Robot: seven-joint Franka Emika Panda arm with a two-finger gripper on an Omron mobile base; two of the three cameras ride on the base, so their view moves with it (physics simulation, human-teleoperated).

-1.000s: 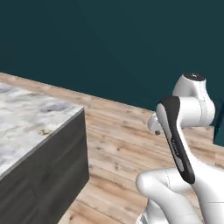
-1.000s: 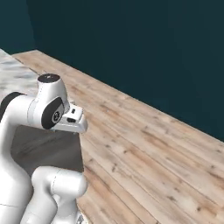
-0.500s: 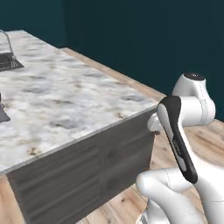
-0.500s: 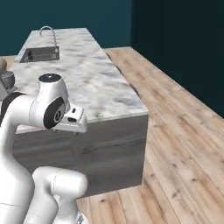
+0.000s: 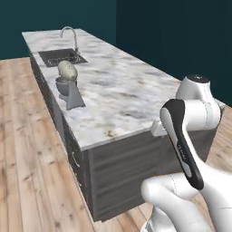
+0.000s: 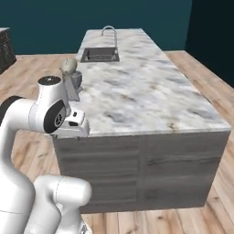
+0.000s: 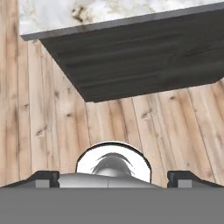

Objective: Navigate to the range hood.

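Observation:
The range hood is out of view. My gripper point(image 7: 113, 178) is folded in close to the arm and points down at the wood floor point(image 7: 52, 122) beside the near end of the kitchen island point(image 7: 131, 57). Its two dark fingertips point(image 7: 43, 177) stand far apart at the bottom corners of the hand view with nothing between them, so it is open. In the base views the hand point(image 6: 75, 125) hangs just in front of the island's near end.
A long island with a marble top point(image 5: 118, 90) and dark wood-grain sides point(image 6: 146, 169) runs away from me. It carries a sink point(image 5: 61, 56), a faucet point(image 5: 70, 34) and a grey stand holding a pale round object point(image 5: 67, 84). Teal walls point(image 6: 91, 13) close the back; wood floor lies on both sides.
The whole picture has swung: the base has turned, so the island now runs lengthwise ahead and its sink, faucet and grey stand have come into view. The arm's pose is unchanged.

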